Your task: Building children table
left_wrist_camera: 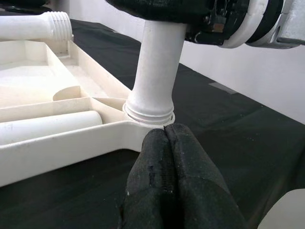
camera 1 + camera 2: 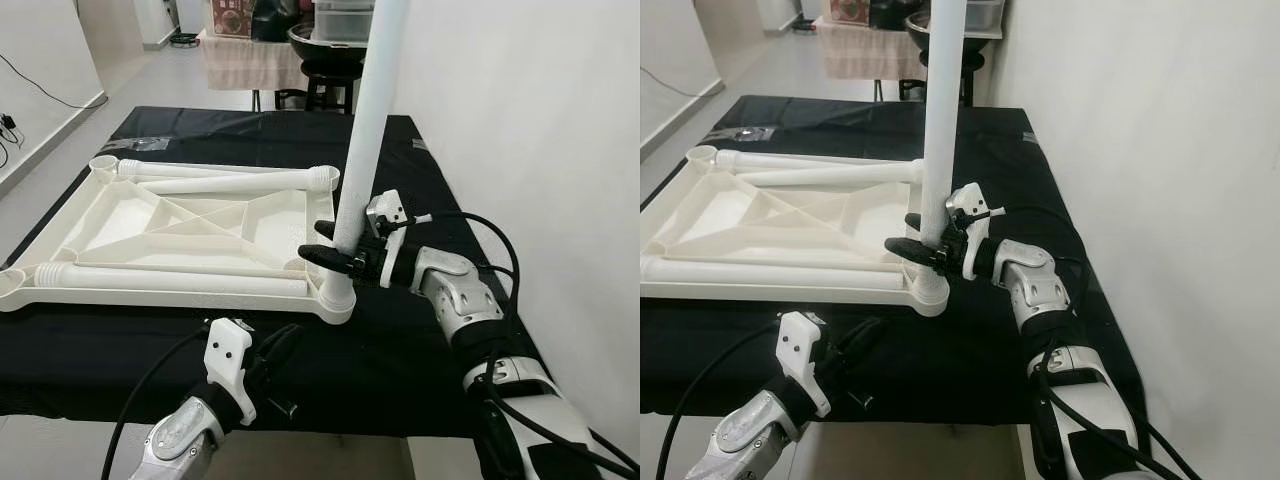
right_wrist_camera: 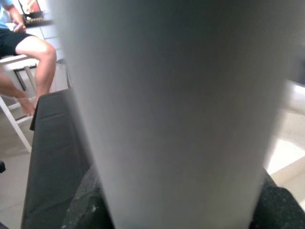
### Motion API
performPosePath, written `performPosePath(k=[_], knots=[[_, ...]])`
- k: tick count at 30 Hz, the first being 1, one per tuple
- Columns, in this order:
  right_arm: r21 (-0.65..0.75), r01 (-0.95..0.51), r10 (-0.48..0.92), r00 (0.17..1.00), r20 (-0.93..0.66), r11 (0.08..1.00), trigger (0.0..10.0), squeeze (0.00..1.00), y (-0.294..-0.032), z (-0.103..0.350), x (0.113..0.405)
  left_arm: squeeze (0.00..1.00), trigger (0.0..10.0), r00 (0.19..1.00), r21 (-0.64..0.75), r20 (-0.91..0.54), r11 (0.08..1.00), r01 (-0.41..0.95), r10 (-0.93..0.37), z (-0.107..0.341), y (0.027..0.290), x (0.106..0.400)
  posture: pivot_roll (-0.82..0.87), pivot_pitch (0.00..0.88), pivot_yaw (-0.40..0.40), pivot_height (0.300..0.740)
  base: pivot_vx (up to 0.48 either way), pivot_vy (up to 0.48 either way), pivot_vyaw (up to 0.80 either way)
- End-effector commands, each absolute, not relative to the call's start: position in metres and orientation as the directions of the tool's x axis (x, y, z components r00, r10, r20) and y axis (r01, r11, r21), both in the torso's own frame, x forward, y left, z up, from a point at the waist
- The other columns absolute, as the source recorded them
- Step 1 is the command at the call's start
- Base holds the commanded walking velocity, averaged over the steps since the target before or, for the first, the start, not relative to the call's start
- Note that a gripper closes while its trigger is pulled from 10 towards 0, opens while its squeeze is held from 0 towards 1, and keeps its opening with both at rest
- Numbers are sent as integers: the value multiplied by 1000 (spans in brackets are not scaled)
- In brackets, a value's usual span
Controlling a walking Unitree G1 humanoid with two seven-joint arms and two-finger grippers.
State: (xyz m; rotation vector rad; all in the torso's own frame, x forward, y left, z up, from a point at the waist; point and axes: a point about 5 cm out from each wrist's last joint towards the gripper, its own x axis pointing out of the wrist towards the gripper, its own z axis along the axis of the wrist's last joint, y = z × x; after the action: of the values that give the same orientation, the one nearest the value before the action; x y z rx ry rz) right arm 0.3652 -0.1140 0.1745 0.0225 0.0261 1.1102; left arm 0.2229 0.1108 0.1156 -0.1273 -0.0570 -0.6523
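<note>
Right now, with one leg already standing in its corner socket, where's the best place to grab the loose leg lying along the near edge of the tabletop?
Probably mid-shaft. The loose leg lies flat along the upturned tabletop's near rim, a smooth round tube. Come from above, fingers straddling it, away from its ribbed end; the left gripper is nearest.

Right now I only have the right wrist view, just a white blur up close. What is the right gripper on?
Observer: The right gripper is clamped on an upright white table leg, low down, just above the tabletop's corner socket.
Operator: Is the leg seated?
Observer: Its threaded end sits in the socket; how deep, I cannot tell.
Operator: Where is the left arm?
Observer: The left gripper, shut, is near the table's front edge, pointing at that socket.
</note>
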Motion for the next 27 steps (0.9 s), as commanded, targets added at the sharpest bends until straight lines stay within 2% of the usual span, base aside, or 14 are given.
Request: performPosePath(k=[1,4,7,8,9,10,11,15,22,23,24,25,27], knots=[[61,-885,887,462,-10,462,0,0,-115,166,365,0,10000,796,-101,76,790,605,-600,112,111,222,87,26,-84,740,0,0,0],[61,-878,879,476,-6,475,0,0,-116,165,365,0,10000,796,-101,76,790,605,-600,112,111,222,87,26,-84,740,0,0,0],[60,-767,769,636,-67,639,0,0,-114,143,360,0,10000,795,-104,76,788,607,-602,112,112,221,78,29,-83,740,0,0,0],[43,-652,652,750,-112,757,0,0,-113,131,358,0,10000,794,-104,76,788,607,-603,112,112,221,81,30,-85,740,0,0,0],[24,-566,564,815,-137,824,0,0,-113,125,357,0,10000,795,-103,76,788,607,-602,112,112,221,81,30,-85,740,0,0,0],[44,-414,416,897,-153,909,0,0,-111,116,347,0,10000,795,-102,76,789,606,-602,112,113,221,82,38,-83,740,0,0,0],[38,-300,302,943,-137,953,0,0,-103,115,331,0,10000,796,-99,75,790,605,-600,113,114,222,77,39,-75,740,0,0,0],[27,-340,341,936,-91,940,0,0,-93,127,331,0,10000,797,-99,73,791,604,-600,112,115,222,60,28,-69,740,0,0,0],[8,-315,315,946,-83,949,0,0,-103,132,347,0,10000,795,-96,73,789,607,-602,112,114,223,77,29,-74,740,0,0,0],[-16,-312,309,947,-89,950,4431,0,-105,134,351,0,10000,797,-95,74,792,604,-599,112,114,223,79,27,-75,740,0,0,0],[-16,-312,309,947,-89,950,4431,0,-105,134,351,0,10000,797,-95,74,792,604,-599,112,114,223,79,27,-75,740,0,0,0],[-34,-298,294,951,-94,954,10000,0,-105,136,351,0,10000,799,-95,74,794,601,-596,112,114,223,79,27,-75,740,0,0,0],[-20,-345,342,935,-94,938,10000,0,-101,139,351,0,10000,797,-97,73,791,604,-599,112,114,223,76,27,-74,740,0,0,0]])
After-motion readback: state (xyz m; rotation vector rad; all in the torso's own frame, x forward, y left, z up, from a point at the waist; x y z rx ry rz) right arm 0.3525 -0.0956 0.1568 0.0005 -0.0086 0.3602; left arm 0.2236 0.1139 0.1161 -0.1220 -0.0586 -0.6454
